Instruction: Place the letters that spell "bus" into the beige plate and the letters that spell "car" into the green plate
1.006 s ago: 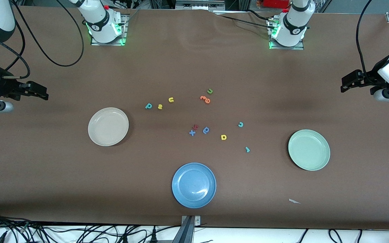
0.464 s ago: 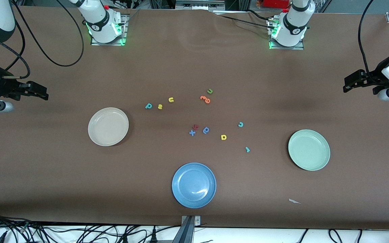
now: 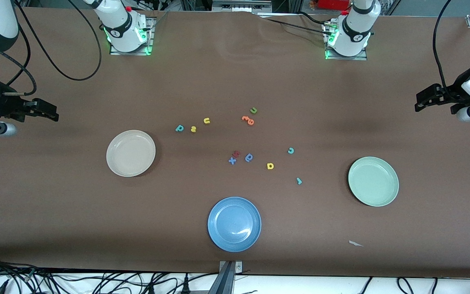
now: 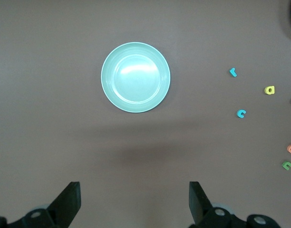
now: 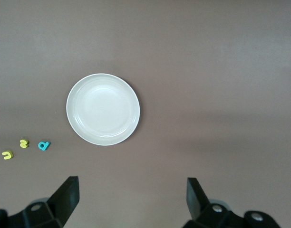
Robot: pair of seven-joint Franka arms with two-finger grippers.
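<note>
The teal b (image 3: 179, 128), yellow s (image 3: 193, 129) and yellow u (image 3: 206, 120) lie in a row beside the beige plate (image 3: 131, 153). Teal c (image 3: 291, 150), yellow a (image 3: 270, 165) and teal r (image 3: 299, 181) lie scattered nearer the green plate (image 3: 373, 181). My left gripper (image 3: 420, 101) hangs open and empty at the left arm's end of the table; its wrist view shows the green plate (image 4: 135, 77) past its open gripper (image 4: 134, 194). My right gripper (image 3: 52, 112) waits open at the right arm's end, the beige plate (image 5: 103, 109) ahead of its gripper (image 5: 131, 190).
A blue plate (image 3: 234, 223) sits near the front edge. Other letters lie mid-table: an orange one (image 3: 248, 119), a green u (image 3: 253, 110), a red one (image 3: 236, 154), a blue x (image 3: 232, 161) and a dark blue looped one (image 3: 249, 157). A white scrap (image 3: 355, 243) lies near the front.
My left gripper has drifted slightly outward toward its end of the table. The right arm and all letters and plates are unmoved.
</note>
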